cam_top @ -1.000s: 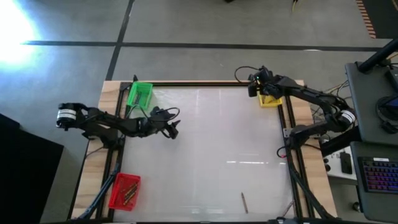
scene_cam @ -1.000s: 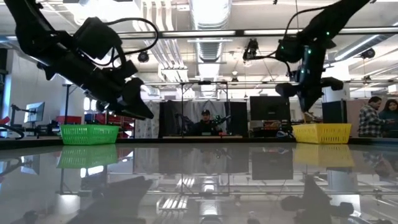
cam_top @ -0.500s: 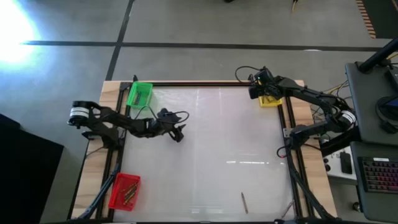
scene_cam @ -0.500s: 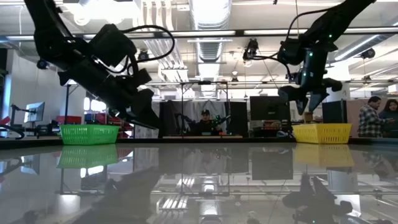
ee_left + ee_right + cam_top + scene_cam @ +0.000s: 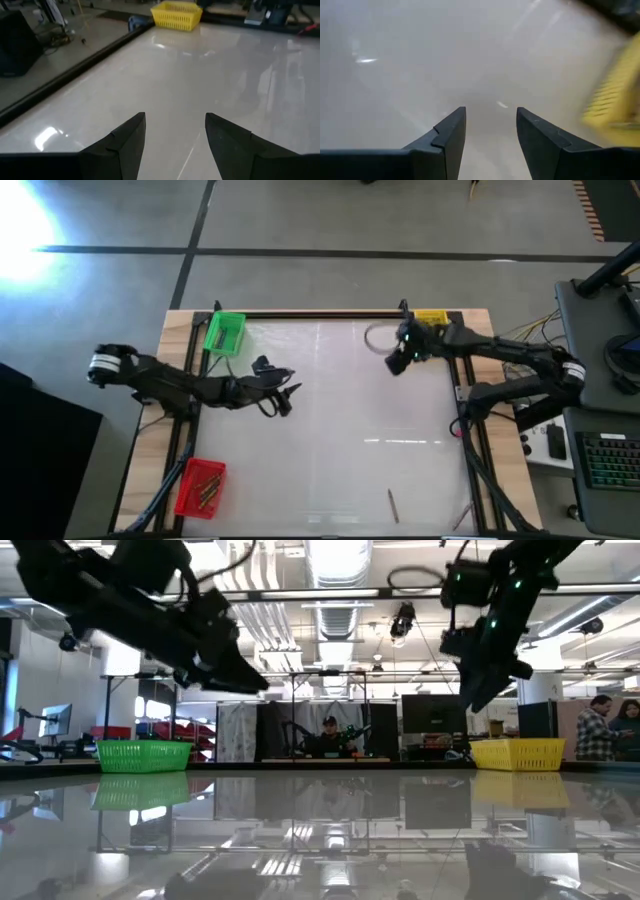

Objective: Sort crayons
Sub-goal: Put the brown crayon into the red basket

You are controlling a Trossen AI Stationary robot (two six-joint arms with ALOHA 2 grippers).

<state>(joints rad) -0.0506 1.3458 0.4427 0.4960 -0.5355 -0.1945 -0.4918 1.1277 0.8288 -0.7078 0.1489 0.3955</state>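
One brownish crayon (image 5: 392, 502) lies flat on the white table near its near edge. Several more crayons (image 5: 208, 492) lie in the red bin (image 5: 186, 498) at the near left corner. My left gripper (image 5: 283, 402) (image 5: 175, 117) hovers open over the table's left half, with nothing between its fingers. My right gripper (image 5: 395, 363) (image 5: 490, 110) hangs open above the far right part of the table, just clear of the yellow bin (image 5: 431, 317), and holds nothing. Whether the yellow bin holds anything does not show.
A green bin (image 5: 224, 332) stands at the far left corner. The table's raised dark frame (image 5: 460, 395) runs along its sides. The broad white middle (image 5: 350, 440) holds no objects. People (image 5: 600, 730) show in the room beyond the far edge.
My right gripper has opened above the yellow bin, then swung away from it toward the table's left and near side. My left gripper has shifted a little toward the near edge.
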